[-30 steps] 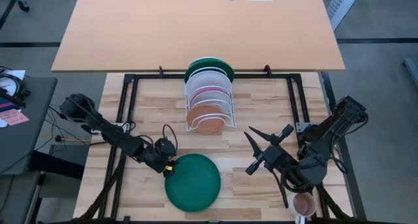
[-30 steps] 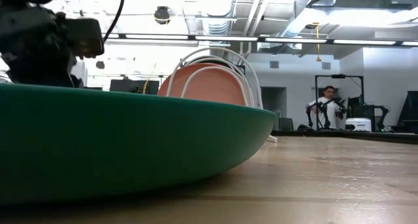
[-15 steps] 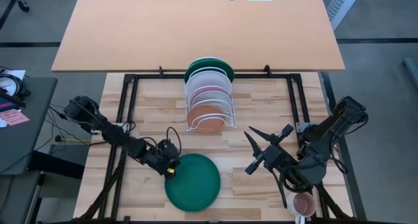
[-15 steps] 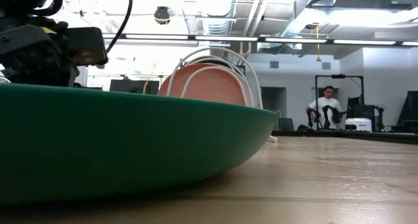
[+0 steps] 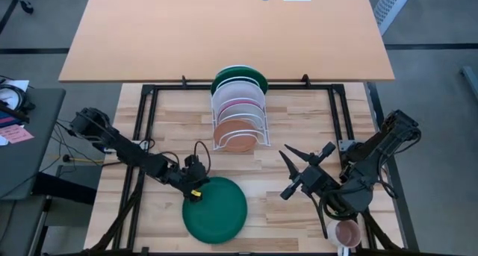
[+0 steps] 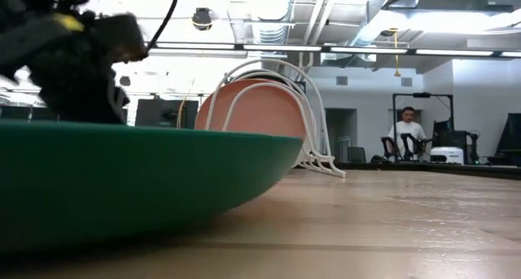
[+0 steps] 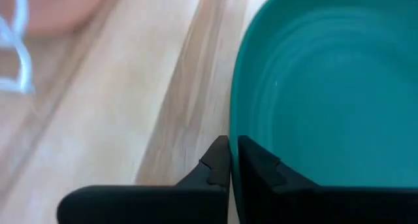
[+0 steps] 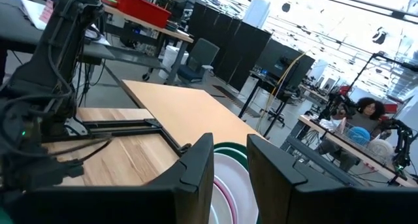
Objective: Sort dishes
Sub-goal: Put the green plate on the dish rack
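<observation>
A dark green plate (image 5: 216, 210) lies on the wooden table near its front edge and fills the low view (image 6: 122, 181). My left gripper (image 5: 196, 192) is shut on its left rim. A white wire rack (image 5: 239, 118) at mid-table holds upright plates: another green one (image 5: 240, 77) at the back, then white, pink, and a terracotta one (image 5: 235, 136) in front. My right gripper (image 5: 284, 174) hangs open above the table right of the plate, with nothing between its fingers (image 8: 196, 165). My left gripper pinches the green plate's rim (image 7: 234, 136) at its left side, one finger (image 7: 221, 160) outside the rim and the other (image 7: 253, 164) over the plate's inside. The fingers slant down from the table's left. The plate's underside rests on the table (image 6: 269, 206).
A small pink mug (image 5: 347, 232) stands at the near right corner beside the right arm. A black frame (image 5: 149, 107) borders the wooden top. A larger orange table (image 5: 224, 32) lies beyond. A person (image 6: 404, 137) sits far off in the room.
My left gripper has shut on the green plate's left rim and rolled about its own axis. The plate has slid a little toward the table's left edge.
</observation>
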Available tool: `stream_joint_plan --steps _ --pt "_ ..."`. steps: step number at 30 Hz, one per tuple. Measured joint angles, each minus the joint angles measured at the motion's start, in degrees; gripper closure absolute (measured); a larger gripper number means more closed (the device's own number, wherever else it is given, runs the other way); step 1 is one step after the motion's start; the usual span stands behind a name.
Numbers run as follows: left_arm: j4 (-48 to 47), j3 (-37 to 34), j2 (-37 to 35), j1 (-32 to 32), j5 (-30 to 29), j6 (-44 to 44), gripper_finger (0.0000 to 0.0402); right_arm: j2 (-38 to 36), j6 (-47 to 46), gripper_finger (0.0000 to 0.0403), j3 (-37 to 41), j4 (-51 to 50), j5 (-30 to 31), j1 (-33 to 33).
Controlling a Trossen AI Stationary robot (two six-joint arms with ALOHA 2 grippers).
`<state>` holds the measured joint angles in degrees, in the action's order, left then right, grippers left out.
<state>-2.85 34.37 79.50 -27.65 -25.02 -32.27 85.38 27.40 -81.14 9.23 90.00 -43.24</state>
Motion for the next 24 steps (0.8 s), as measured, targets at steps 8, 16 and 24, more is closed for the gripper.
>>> stream_joint_plan --steps 8,16,24 --pt "-11.4 10.6 -11.1 -0.1 -13.3 13.4 0.0401 0.0 0.0 0.0305 0.0 0.0 0.0 0.0" --pt "-15.7 16.8 -18.7 0.5 -28.3 25.3 0.0401 0.0 -1.2 0.0305 0.0 0.0 0.0 0.8" --pt "-6.7 21.5 -21.5 1.0 -36.2 41.1 0.0401 0.3 -4.4 0.0296 0.0 -7.4 -16.7 3.4"
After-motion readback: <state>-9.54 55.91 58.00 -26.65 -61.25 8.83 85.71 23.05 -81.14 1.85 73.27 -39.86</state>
